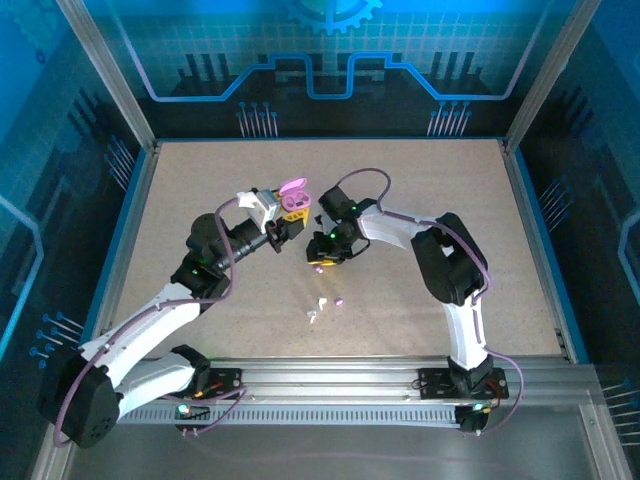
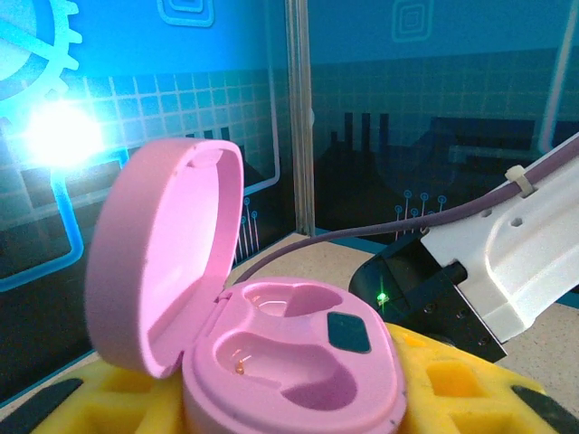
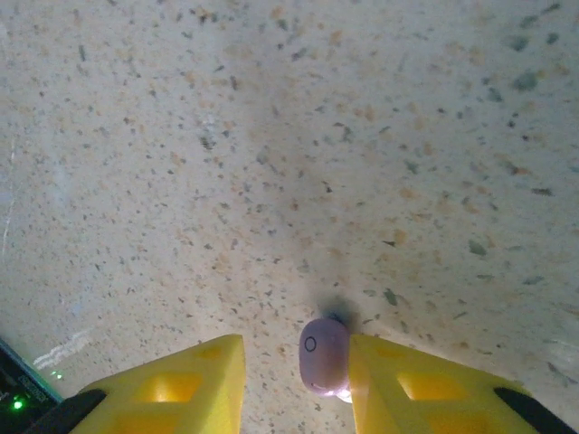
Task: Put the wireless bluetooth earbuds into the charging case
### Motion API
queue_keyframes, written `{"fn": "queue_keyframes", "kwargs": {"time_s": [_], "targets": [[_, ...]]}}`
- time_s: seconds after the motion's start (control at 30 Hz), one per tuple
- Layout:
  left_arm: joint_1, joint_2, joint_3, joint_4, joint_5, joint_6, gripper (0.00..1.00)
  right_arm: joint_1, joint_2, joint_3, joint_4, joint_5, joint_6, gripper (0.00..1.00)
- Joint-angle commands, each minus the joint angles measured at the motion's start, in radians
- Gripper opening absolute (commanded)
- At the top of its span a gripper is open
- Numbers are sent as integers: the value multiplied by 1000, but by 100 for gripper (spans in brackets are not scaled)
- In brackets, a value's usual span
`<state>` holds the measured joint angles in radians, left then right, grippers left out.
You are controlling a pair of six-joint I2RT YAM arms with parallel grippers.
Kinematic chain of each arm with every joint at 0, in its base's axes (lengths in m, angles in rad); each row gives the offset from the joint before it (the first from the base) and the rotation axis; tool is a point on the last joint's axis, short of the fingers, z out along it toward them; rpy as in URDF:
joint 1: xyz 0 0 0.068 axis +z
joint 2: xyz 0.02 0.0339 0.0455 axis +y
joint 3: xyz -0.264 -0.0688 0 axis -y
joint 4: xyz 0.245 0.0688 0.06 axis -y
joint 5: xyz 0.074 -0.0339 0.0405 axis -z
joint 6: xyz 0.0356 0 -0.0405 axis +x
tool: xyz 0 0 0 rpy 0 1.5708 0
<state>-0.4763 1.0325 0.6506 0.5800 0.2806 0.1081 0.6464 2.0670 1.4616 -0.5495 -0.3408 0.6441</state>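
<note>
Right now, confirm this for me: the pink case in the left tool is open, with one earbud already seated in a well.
Wrong on the earbud. The pink case in the left tool is open, but both wells are empty, as the left wrist view shows.

In the left wrist view, the bottom edge is cutting off the base of the pink charging case (image 2: 298,362) and most of the left gripper (image 2: 271,398). Its yellow fingers (image 2: 452,384) are flanking the case, so their contact with the shell is falling out of frame. Glare is washing out the backdrop beside the lid. In the right wrist view, the bottom edge is cropping the right gripper (image 3: 296,362). The pink-purple earbud (image 3: 323,348) between its fingers is blurring into a bright spot at its lower tip. From above, the white bits (image 1: 313,316) and a purple bud (image 1: 340,300) are showing too small to identify.
</note>
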Motion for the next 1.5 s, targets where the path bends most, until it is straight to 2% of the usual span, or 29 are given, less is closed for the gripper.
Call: {"fn": "queue_keyframes", "kwargs": {"time_s": [0.0, 0.43, 1.47], "targets": [[-2, -30, -8, 23, -22, 22, 35, 20, 25, 44, -66, 14, -36, 36], [-2, -66, -23, 35, -63, 36, 34, 71, 98, 215, -289, 210, -114, 36], [-2, -114, -45, 28, -89, 42, 34, 142, 250, 405, -472, 250, -205, 27]]}}
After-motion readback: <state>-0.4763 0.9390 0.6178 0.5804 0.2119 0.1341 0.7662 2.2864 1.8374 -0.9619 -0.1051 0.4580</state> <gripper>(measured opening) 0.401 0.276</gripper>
